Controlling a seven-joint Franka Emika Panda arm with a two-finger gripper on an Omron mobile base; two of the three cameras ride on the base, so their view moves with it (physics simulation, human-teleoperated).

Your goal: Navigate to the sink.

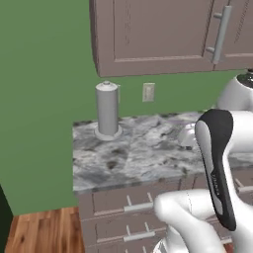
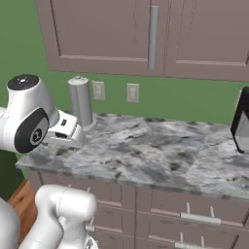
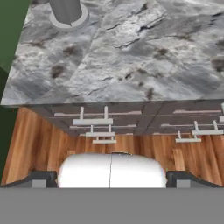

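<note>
Looking down along the hand, the fingers (image 3: 111,183) show only as two dark tips at the bottom corners of the hand view, wide apart, with nothing held between them. Above them lie a wood floor (image 3: 39,144), then brown drawers (image 3: 94,120) with light handles, then the marble countertop (image 3: 131,52). A grey cylinder (image 3: 65,11) stands on a round base at the upper left of that frame. In the left base view the cylinder (image 1: 107,109) stands near the green wall (image 1: 39,99), beside an outlet (image 1: 148,92), under brown cabinets (image 1: 158,34). In the right base view a dark appliance (image 2: 241,121) stands at the right edge. I cannot find the sink in these frames.
</note>
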